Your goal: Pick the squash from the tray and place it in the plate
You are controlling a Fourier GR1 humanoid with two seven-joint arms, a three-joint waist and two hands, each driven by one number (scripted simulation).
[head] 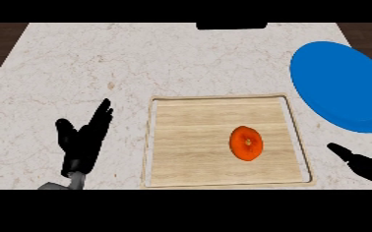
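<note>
An orange squash [246, 143] lies on the wooden tray [189, 128], right of the tray's middle. The blue plate [335, 84] sits at the counter's right edge, partly cut off by the view. My left hand [83, 142] stands open with fingers up, left of the tray and apart from it. Only part of my right hand [351, 160] shows at the lower right, just outside the tray's right rim and below the plate. Neither hand touches the squash.
The tray rests on a pale marbled counter [109, 64]. A dark object [231, 25] sits at the counter's far edge. Dark floor shows past the counter's upper corners.
</note>
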